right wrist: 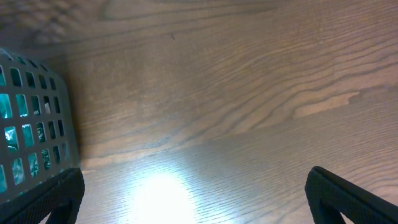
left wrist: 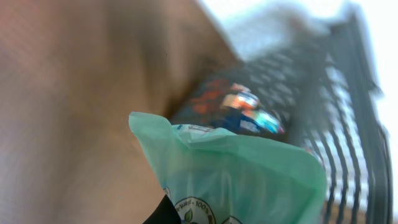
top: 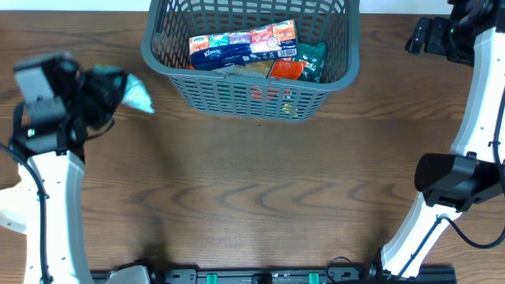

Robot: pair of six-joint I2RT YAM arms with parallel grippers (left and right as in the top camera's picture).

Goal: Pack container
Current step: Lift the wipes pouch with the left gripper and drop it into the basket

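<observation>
The dark grey slotted container (top: 166, 63) stands at the back middle of the table. It holds a Kleenex tissue multipack (top: 241, 45), an orange packet and a dark green packet. My left gripper (top: 110, 88) is shut on a light green packet (top: 138, 95), held above the table left of the container. In the left wrist view the green packet (left wrist: 249, 174) fills the foreground, with the container (left wrist: 336, 124) blurred behind it. My right gripper (right wrist: 193, 193) is open and empty above bare table, the container's corner (right wrist: 37, 124) at its left.
The wooden table (top: 252, 189) spreads in front of the container. The right arm's base and links (top: 458, 177) stand at the right edge; the left arm (top: 47, 197) rises along the left edge.
</observation>
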